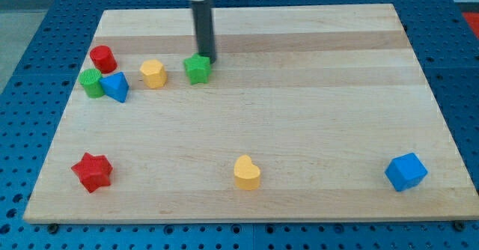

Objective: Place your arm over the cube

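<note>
So our rod's got no jaws and holds nothing; my tip (209, 60) sits touching the far-left green star (198, 69), while the blue cube (406, 171) waits near-right, well apart.

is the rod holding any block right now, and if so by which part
Nothing is held; I have no gripper. My tip sits at the top-right edge of the green star block; whether it touches cannot be told.

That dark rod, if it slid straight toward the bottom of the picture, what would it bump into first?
Most likely the green star block: my tip sits right at its upper right edge, seemingly touching. A slightly rightward line might just graze past it; depth is hard to judge.
</note>
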Controlling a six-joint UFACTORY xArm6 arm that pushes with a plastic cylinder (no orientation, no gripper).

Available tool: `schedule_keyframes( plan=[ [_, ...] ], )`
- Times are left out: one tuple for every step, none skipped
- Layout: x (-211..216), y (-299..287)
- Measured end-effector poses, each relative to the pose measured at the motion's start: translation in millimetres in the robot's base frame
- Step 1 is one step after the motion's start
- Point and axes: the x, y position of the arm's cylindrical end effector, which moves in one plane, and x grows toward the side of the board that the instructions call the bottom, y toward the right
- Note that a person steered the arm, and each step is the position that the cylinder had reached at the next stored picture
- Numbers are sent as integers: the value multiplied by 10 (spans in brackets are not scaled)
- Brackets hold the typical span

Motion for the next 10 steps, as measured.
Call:
schedule_keyframes(
  plan=[
    [21, -200],
    [16, 407],
    [14, 1553],
    [138, 2533],
    [655, 2817],
    [1518, 2819],
    [1875, 2970],
    [1875, 2970],
    [1892, 3443],
    [1888, 4321]
  ],
)
